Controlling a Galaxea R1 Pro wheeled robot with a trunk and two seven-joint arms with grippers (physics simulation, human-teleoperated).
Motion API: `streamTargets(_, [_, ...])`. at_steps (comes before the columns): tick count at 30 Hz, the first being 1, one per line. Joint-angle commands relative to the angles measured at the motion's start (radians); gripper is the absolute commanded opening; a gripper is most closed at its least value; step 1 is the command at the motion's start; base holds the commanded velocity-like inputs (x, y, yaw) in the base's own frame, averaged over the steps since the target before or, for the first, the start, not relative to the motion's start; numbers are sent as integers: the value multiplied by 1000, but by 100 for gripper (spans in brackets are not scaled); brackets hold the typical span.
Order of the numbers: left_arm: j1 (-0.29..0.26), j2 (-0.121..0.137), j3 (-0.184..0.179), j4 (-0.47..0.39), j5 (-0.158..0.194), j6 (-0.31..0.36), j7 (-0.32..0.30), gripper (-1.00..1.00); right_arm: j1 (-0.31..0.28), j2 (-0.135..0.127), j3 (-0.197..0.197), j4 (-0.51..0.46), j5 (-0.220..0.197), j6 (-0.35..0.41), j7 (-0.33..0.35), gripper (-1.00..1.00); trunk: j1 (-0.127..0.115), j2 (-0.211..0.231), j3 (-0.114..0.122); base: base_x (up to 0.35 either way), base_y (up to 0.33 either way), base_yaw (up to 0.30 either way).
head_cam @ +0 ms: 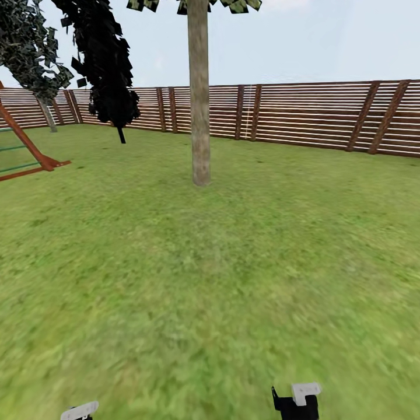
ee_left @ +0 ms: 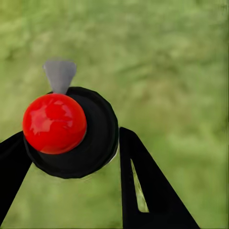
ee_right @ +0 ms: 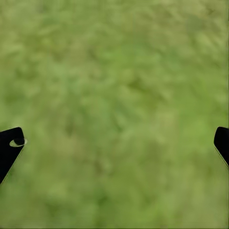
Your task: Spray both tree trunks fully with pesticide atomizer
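Facing the tree trunk (head_cam: 200,116), the left claw (ee_left: 71,157) is gripping the atomizer (ee_left: 71,131); the right claw (ee_right: 114,148) is hanging wide.

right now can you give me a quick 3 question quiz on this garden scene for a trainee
1. True or false: the left gripper is shut on the black pesticide atomizer with a red round top and grey nozzle.
2. Multiple choice: what rises from the green lawn straight ahead in the head view? A) thick grey-brown tree trunk B) a short palm C) a stone bench
3. Fill in: the right gripper hangs over grass with its fingers wide ____.

Key: 1 true; 2 A, with the reddish-brown slatted wooden fence behind it; 3 open.
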Motion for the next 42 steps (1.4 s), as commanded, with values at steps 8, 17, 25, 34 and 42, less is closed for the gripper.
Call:
streamTargets(8, [-1, 0, 6, 1, -2, -3, 0, -100, 0, 0, 9, 0, -4, -2, -5, 100, 0, 0, -1, 340, 0, 0])
streamTargets(17, [-1, 0, 6, 1, -2, -3, 0, -100, 0, 0, 9, 0, -4, -2, -5, 100, 0, 0, -1, 340, 0, 0])
streamTargets(25, [-1, 0, 5, 1, -2, -4, 0, -100, 0, 0, 8, 0, -4, -2, -5, 100, 0, 0, -1, 340, 0, 0])
streamTargets(34, [-1, 0, 5, 1, -2, -4, 0, -100, 0, 0, 9, 0, -4, -2, -5, 100, 0, 0, -1, 340, 0, 0])
streamTargets(42, [-1, 0, 5, 1, -2, -4, 0, -100, 0, 0, 9, 0, -4, -2, -5, 100, 0, 0, -1, 340, 0, 0])
